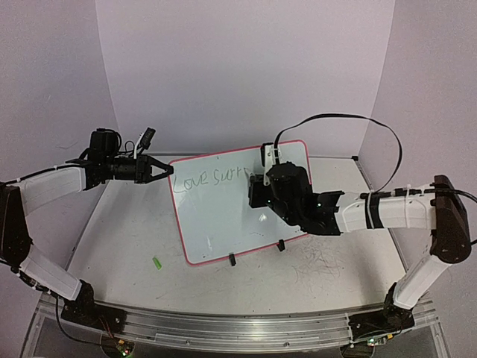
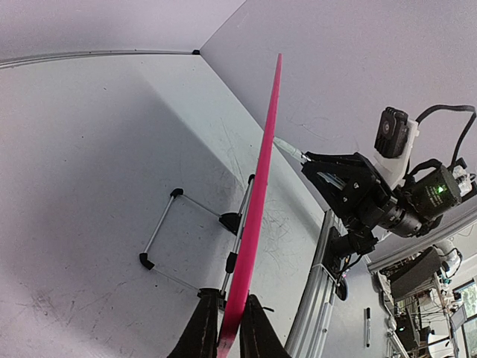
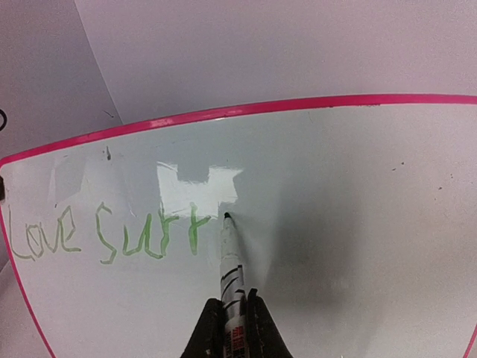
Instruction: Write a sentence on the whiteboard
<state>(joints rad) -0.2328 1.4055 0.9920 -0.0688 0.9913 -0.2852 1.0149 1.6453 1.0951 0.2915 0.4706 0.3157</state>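
Scuffed grey worktop (image 1: 119, 246) carries the large white rounded-corner whiteboard (image 1: 223, 216) with thin pink-red rim; board stands tilted back at centre on black clip feet; left claw (image 2: 229, 328) pinches the rim at the board's upper-left edge, one finger each side; right claw (image 3: 232, 313) is clamped on a white-barrelled marker (image 3: 229, 257), tip touching the board just right of the last letter; thin green handwritten sentence (image 3: 112, 235) sits upper-left, "Love" plus an unclear second word; small green piece (image 1: 157, 262) lies on the worktop near the board's lower-left corner.
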